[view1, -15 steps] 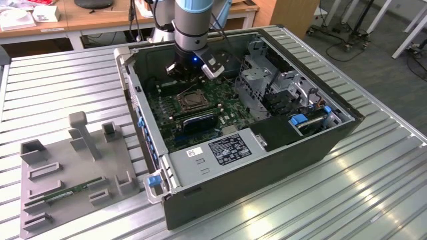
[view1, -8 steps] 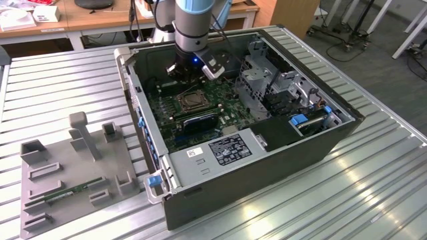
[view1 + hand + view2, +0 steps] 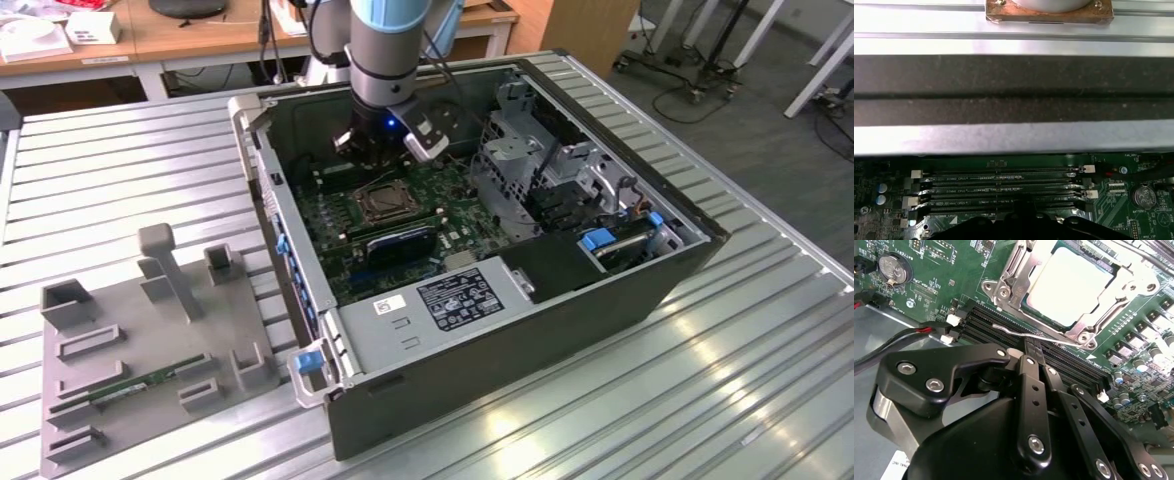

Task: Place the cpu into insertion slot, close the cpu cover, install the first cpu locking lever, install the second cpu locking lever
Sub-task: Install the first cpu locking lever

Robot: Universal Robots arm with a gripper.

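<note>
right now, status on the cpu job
tool low by a locking lever. cpu seated, cpu cover down over it. memory slots next to tool.

In the lower centre of the exterior view you find a dark printed label (image 3: 458, 297) and a small white sticker (image 3: 391, 305) on the grey power supply housing (image 3: 400, 345). Their print is too small to tell. In both wrist views, white lettering sits on the green circuit board (image 3: 944, 270) (image 3: 1114, 200), beside the memory slots (image 3: 1064, 357) (image 3: 999, 190) and the coin cell (image 3: 892, 268) (image 3: 1144, 196). You cannot read it with certainty.
</note>
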